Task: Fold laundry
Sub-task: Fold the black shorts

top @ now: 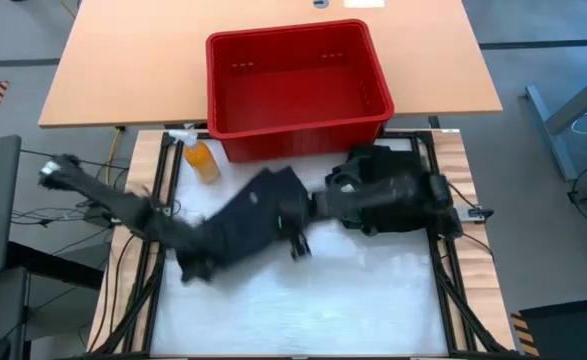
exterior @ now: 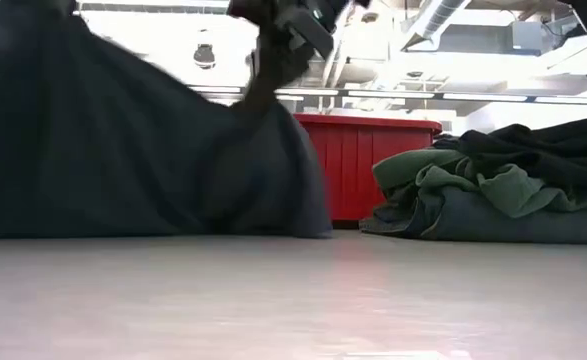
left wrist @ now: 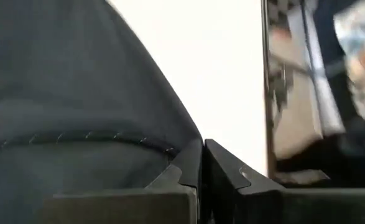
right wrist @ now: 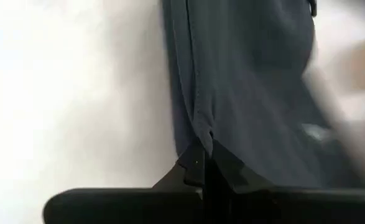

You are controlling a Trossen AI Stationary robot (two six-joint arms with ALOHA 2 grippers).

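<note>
Garment in hand: a dark slate-grey garment [top: 248,222], soft and plain, with a stitched hem line showing in the left wrist view [left wrist: 76,124] and a side slit at the hem showing in the right wrist view [right wrist: 244,93].
Where it is: over the white counter [top: 303,310], between the left edge and the centre, nearer the far edge than the near one, just in front of the red bin [top: 293,85].
Long axis: in the high view it runs on a slant, from its lower end toward the counter's left edge up to its higher end toward the bin.
Left tool [left wrist: 202,163]: fingers together, clamped on the hem edge of the dark garment.
Right tool [right wrist: 202,167]: fingers together, pinching the hem beside the slit.
Rest of the laundry: a crumpled heap [top: 388,188] of dark green and black cloth at the counter's far right corner, beside the bin.
Low view only: the held garment hangs down as a wide dark drape [exterior: 123,140] with its bottom edge on the counter; the green folds of the heap [exterior: 473,185] show clearly.
High view only: an orange spray bottle [top: 200,158] at the far left corner.
</note>
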